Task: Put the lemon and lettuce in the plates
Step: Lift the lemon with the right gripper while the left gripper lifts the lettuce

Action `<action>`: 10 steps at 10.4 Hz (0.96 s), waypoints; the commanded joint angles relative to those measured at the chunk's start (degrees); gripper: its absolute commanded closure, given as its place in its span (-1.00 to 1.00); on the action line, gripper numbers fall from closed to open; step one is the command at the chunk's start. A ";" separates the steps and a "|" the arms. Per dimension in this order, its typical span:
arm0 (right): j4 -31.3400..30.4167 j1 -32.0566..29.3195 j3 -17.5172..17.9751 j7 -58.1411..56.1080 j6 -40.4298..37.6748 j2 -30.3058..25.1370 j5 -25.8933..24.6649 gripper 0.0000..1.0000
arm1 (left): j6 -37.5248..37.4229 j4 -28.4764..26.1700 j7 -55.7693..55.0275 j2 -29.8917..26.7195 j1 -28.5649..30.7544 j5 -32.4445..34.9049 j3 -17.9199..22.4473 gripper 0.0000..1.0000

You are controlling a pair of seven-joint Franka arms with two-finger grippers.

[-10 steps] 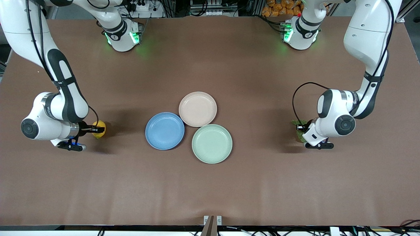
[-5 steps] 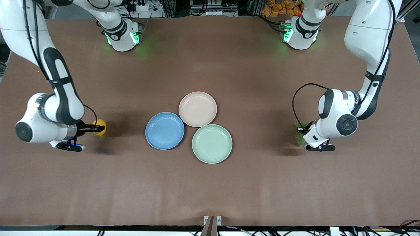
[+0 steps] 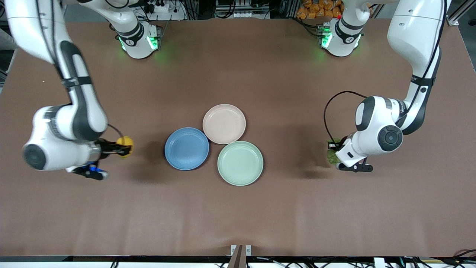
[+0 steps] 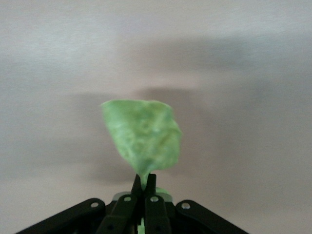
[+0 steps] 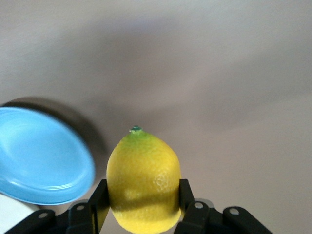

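My right gripper (image 3: 124,149) is shut on the yellow lemon (image 3: 125,141) and holds it above the bare table toward the right arm's end, beside the blue plate (image 3: 186,148). In the right wrist view the lemon (image 5: 143,183) sits between the fingers, with the blue plate (image 5: 41,161) close by. My left gripper (image 3: 332,149) is shut on the green lettuce (image 3: 330,156) and holds it above the table toward the left arm's end. In the left wrist view the leaf (image 4: 143,139) hangs out from the pinched fingertips (image 4: 145,181). The beige-pink plate (image 3: 224,123) is empty.
A mint-green plate (image 3: 240,163) lies nearer the front camera, touching the beige-pink plate at the table's middle. The brown table (image 3: 238,216) spreads wide around the three plates.
My right gripper has lifted the lemon and carried it toward the blue plate. My left gripper has lifted the lettuce and shifted it slightly toward the plates.
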 commanded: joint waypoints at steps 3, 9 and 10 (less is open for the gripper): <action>0.43 9.37 -0.41 12.74 5.75 1.42 5.75 0.81 | -4.40 4.68 -10.16 -0.61 -5.85 -2.50 -0.76 1.00; 0.25 12.82 -0.32 15.15 13.25 6.17 7.23 0.65 | -4.50 9.25 -27.56 0.79 -19.90 -2.59 0.56 1.00; 0.17 12.82 -0.32 15.23 13.08 6.27 9.16 0.49 | -4.41 10.14 -31.51 1.40 -22.45 -2.59 0.56 1.00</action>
